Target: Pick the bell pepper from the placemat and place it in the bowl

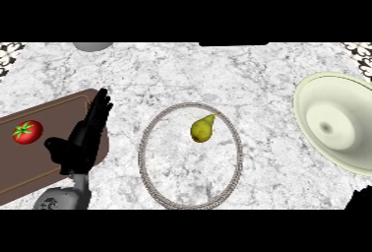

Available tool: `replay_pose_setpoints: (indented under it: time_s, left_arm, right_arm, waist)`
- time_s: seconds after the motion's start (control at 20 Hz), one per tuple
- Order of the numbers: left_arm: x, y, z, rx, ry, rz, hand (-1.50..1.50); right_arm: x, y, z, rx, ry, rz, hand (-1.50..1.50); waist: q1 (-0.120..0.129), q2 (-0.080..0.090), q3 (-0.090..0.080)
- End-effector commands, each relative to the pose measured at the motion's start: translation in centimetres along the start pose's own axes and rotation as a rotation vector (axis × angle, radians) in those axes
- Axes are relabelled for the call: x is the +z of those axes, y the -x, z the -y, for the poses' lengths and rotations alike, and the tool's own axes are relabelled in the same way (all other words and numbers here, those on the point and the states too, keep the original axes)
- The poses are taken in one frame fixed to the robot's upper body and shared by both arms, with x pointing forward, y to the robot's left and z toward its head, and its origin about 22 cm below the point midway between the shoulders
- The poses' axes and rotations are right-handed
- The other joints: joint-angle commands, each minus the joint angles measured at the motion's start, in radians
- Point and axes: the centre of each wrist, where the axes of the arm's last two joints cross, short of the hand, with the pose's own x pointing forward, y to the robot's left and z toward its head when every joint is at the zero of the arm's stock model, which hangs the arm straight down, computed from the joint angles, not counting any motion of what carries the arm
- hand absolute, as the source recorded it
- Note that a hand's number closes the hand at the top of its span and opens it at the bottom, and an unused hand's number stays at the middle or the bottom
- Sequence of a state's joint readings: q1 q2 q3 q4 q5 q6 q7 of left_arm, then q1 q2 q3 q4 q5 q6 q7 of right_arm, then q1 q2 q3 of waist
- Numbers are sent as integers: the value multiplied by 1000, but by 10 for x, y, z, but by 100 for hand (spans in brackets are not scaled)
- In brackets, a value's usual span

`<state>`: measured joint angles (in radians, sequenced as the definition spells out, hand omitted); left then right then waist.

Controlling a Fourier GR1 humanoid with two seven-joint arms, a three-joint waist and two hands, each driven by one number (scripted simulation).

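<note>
Left hand (85, 135) up at the worktop's left side, fingers straight & together, thumb out to the side, gripping nothing; grey forearm in from the near edge. Hovering over the right end of the brown cutting board (44, 162), tomato (27, 132) just left of it on the board. Right hand (361, 199) barely showing at the near right corner, dark sliver only, fingers can't tell. Marble worktop (189, 74), grey-white. Yellow-green bell pepper (202, 129) lying on the round placemat (151, 147) mid-worktop, in its far half. Cream bowl (309, 103) at the right edge, well apart from the pepper.
</note>
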<state>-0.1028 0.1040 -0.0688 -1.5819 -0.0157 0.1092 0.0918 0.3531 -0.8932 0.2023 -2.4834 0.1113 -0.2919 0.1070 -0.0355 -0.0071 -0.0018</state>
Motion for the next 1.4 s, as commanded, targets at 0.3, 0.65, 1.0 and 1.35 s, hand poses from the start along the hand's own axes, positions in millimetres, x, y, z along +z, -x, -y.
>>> replay_pose_setpoints:
  time_s: [0.3, 0.65, 1.0, 1.35]
  left_arm:
    - [-7, 7, 4, 10, 27, -2, 0]
    - [0, -2, 11, 1, 48, 18, 0]
    - [-4, 3, 13, 7, 53, 12, 0]
    - [-6, 3, 9, 0, 53, 8, 0]
  right_arm:
    - [-30, -55, 63, 39, 111, -55, 150]
    - [-75, -5, 87, 229, 150, -165, 150]
    - [-91, 37, 113, 384, 150, -229, 150]
    - [-103, 125, 107, 424, 159, -290, 150]
  waist:
    - [30, 7, -1]
    - [50, 9, 1]
    - [42, 9, 2]
    - [49, 11, 2]
